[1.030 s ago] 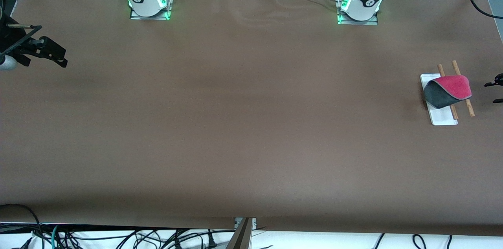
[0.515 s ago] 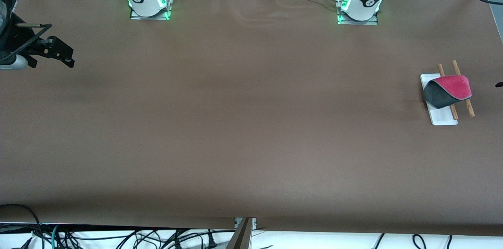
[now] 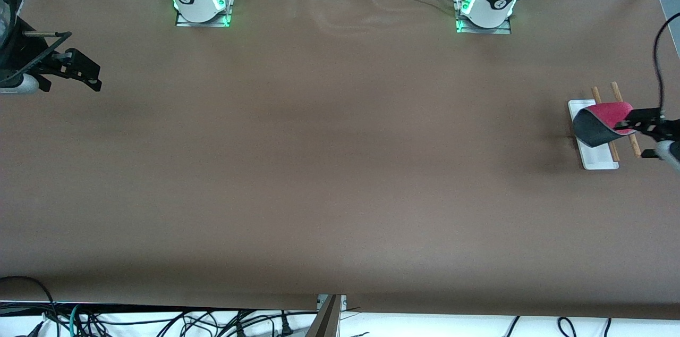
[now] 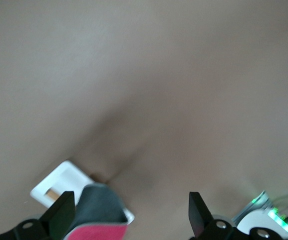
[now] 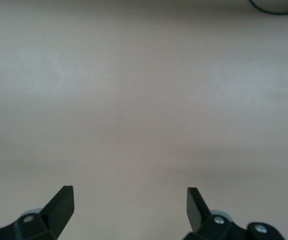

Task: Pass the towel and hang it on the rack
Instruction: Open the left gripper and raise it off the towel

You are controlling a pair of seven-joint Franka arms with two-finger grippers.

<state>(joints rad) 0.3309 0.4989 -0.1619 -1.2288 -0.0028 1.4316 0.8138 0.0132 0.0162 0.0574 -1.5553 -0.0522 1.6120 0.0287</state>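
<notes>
The towel is draped over the rack, which stands on the brown surface at the left arm's end. The towel's pink face is turned up over the two wooden rods, and its dark grey face hangs down over the rack's white base. The ends of both rods are seen sticking out from under the cloth, toward the robot bases and toward the front camera.

The left hand is held in the air just beside the rack, over the rod ends and the edge of the pink cloth. Its fingers are spread wide apart and nothing is gripped between them. In the left wrist view the towel is seen on the white base next to one finger, with the other finger well apart from it and only bare surface between them.

The right hand is held over the surface at the right arm's end, well apart from the rack. Its fingers are likewise spread and empty in the right wrist view, with only bare surface seen below them. This arm is waiting.
</notes>
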